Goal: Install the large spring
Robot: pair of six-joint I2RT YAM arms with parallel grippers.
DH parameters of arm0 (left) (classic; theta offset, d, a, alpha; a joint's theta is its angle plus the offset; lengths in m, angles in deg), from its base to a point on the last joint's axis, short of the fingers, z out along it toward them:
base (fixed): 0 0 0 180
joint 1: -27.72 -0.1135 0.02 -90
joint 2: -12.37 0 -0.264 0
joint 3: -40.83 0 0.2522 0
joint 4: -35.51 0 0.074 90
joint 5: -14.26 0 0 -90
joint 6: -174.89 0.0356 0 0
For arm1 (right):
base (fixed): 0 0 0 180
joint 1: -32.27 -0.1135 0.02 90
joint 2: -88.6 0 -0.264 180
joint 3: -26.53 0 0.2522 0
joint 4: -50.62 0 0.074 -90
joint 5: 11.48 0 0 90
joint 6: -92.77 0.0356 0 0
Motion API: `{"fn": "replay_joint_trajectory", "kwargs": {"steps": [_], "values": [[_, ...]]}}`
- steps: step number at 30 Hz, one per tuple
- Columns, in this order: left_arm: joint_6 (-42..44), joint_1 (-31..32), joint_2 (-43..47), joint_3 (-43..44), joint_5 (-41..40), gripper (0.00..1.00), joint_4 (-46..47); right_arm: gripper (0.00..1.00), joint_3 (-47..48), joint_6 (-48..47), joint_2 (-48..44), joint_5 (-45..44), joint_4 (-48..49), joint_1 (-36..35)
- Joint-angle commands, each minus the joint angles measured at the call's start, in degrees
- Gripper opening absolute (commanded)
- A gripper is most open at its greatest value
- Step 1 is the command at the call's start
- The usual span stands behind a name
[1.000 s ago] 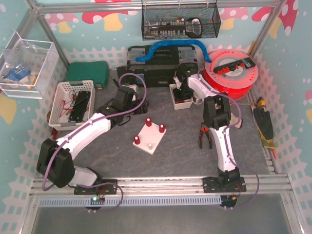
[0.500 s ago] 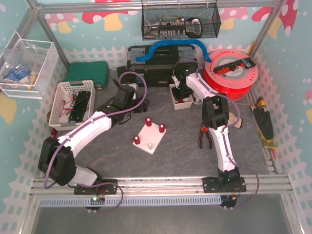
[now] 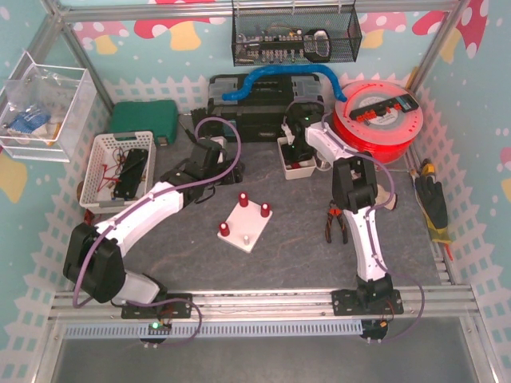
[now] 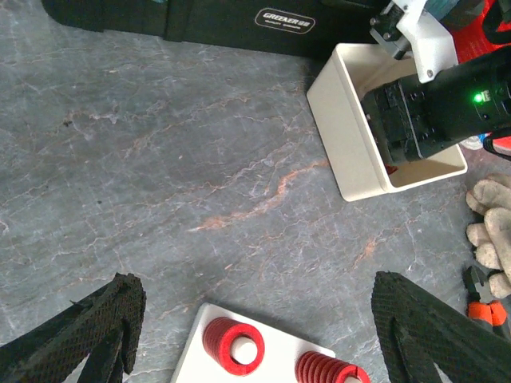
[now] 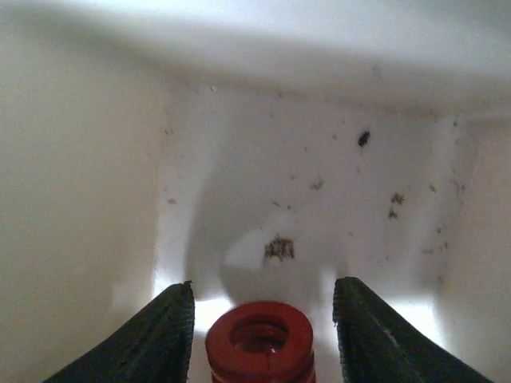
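Note:
A red large spring (image 5: 259, 341) stands on end on the floor of the white bin (image 5: 88, 199), between the fingers of my right gripper (image 5: 261, 297). A narrow gap shows on each side, so the jaws are open around it. In the top view the right gripper (image 3: 297, 155) reaches down into the bin (image 3: 283, 165). The white plate (image 3: 246, 223) holds three red springs on posts, and one post (image 3: 247, 238) is bare. My left gripper (image 4: 255, 302) is open and empty, hovering over the plate's far edge (image 4: 275, 339) and two of its springs (image 4: 233, 348).
Pliers (image 3: 334, 223) and a glove (image 3: 385, 197) lie right of the plate. A black toolbox (image 3: 255, 112) and a red cable reel (image 3: 379, 120) stand behind the bin. A white basket (image 3: 118, 169) is at the left.
The right wrist has shifted slightly over the bin. The left arm has edged a little, its gripper still open.

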Motion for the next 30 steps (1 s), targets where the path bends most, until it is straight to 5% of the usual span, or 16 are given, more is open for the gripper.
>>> {"fn": "replay_joint_trajectory", "kwargs": {"steps": [1,13,19,30], "values": [[-0.3,-0.3,0.7,0.9,-0.6,0.78,0.3,0.52,-4.3,-1.0,-4.7,-2.5,2.2,0.8],[-0.2,-0.3,0.9,1.0,-0.2,0.78,0.4,0.29,-7.0,-3.4,-5.8,-2.1,7.5,0.8],[-0.5,-0.3,1.3,1.3,0.0,0.78,0.6,0.17,-11.1,-4.5,-12.7,-1.7,11.8,0.7],[-5.2,-0.3,0.7,6.7,6.1,0.68,0.6,0.12,-25.3,-9.8,-29.8,11.5,22.7,0.7]]}}
